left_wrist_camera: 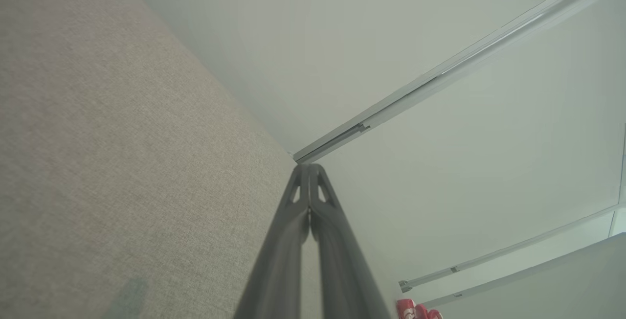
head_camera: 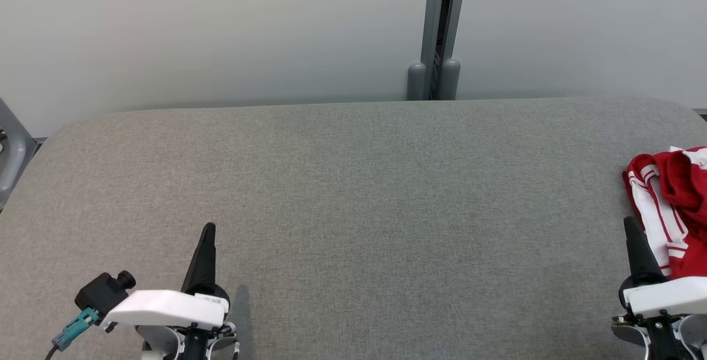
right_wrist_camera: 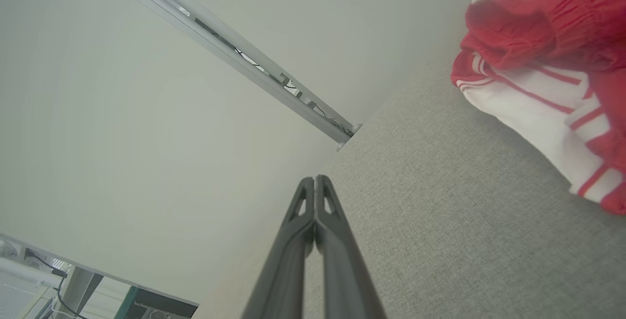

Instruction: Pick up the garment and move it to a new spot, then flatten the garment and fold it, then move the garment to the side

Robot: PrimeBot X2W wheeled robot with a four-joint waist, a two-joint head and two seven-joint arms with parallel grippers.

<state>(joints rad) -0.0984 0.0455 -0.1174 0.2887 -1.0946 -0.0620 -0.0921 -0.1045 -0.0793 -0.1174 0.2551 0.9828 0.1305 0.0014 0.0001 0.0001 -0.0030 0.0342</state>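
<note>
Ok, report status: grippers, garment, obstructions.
Left gripper shut, empty. Right gripper shut, empty. Crumpled red-and-white striped garment at grey fabric table's right edge, beside right gripper, untouched. Nothing blocking it.

The left gripper (head_camera: pixel 209 229) stands at the lower left of the head view, its fingers pressed together tip to tip and pointing up the frame. The right gripper (head_camera: pixel 630 223) stands at the lower right edge, likewise closed, its fingers leaning slightly up-left.

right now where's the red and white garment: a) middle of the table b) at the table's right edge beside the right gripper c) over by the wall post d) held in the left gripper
b: the garment lies bunched at the right edge of the table, beside the right gripper, whose jaws are shut on nothing.
</note>
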